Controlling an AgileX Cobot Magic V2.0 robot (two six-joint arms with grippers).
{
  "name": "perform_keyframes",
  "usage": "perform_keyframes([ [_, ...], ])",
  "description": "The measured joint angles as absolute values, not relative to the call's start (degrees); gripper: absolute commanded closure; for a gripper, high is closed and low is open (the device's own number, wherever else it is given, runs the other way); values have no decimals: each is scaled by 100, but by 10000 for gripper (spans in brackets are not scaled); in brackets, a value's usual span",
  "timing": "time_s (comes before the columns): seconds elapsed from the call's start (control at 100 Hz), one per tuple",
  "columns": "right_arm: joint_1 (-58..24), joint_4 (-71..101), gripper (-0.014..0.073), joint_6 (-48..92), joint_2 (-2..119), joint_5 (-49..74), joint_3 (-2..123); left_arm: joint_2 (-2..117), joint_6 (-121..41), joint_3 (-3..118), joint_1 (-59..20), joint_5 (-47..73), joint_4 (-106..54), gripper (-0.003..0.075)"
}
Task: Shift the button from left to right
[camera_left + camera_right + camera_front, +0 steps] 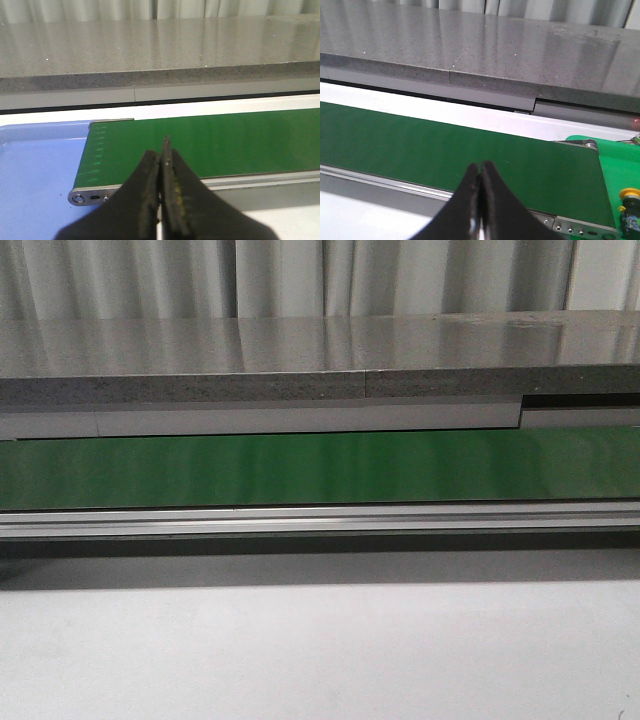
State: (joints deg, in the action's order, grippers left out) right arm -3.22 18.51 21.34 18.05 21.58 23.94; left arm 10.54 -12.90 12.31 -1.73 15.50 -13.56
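A button [629, 205] with a yellow round cap on a black body stands on a green surface [615, 165] just past the belt's end, seen only in the right wrist view at the frame's edge. My right gripper [480, 167] is shut with nothing between its fingers, held level in front of the green conveyor belt [445, 145], well apart from the button. My left gripper [162, 150] is shut and empty too, held level in front of the other end of the belt [210, 142]. Neither gripper appears in the front view.
A blue tray [35, 170] lies beside the belt's end in the left wrist view. A grey speckled shelf [320, 355] runs behind the belt [320, 468]. An aluminium rail [320, 520] edges the belt, with the white table [320, 660] in front.
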Motion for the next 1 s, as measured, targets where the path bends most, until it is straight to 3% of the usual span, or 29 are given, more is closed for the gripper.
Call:
perform_keyframes([
  [0.34, -345, 1826, 662, 2078, 1692, 1643, 2094, 1054, -1300, 1231, -173, 1550, -1356, 741],
  [0.67, -417, 286, 662, 175, 875, 729, 876, 1054, -1300, 1231, -173, 1550, -1356, 741],
  [1.0, -417, 94, 662, -116, 187, 224, -130, 1054, -1300, 1231, -173, 1550, -1356, 741],
])
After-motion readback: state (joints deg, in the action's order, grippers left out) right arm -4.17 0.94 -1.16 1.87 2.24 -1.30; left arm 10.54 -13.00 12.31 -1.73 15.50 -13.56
